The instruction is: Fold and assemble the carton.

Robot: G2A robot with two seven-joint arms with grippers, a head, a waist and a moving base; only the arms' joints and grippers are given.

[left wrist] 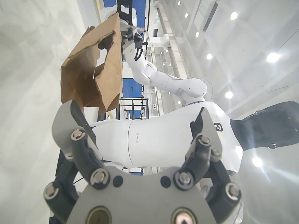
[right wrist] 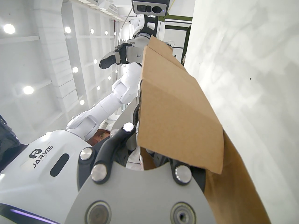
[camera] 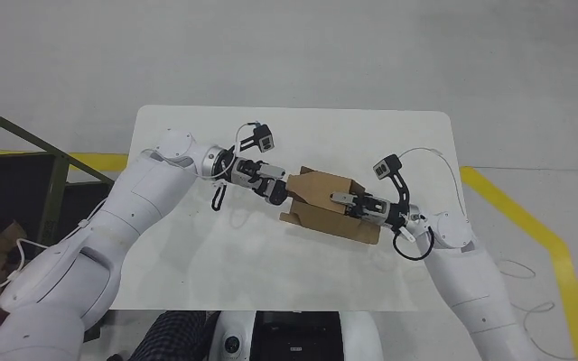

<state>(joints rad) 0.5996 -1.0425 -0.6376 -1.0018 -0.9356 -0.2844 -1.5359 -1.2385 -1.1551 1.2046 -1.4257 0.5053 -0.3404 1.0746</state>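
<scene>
Brown corrugated cardboard carton (camera: 318, 209) looked light and floppy. Right claw (camera: 350, 200) clamped its wall; left claw (left wrist: 137, 108) gaped wide alongside. Best hold was likely the panel edges.

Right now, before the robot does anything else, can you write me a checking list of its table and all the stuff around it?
surface: white table, rounded corners.
job's things: brown carton mid-table, partly folded, flaps still loose.
clutter: nothing seen.
grippers: left gripper open, at one end of the carton; right gripper shut on a carton wall at the other end.
cables: black cable loop hanging at the left wrist; second loop at the right wrist.
surroundings: grey floor, yellow line on it, dark metal frame beside the table.
</scene>
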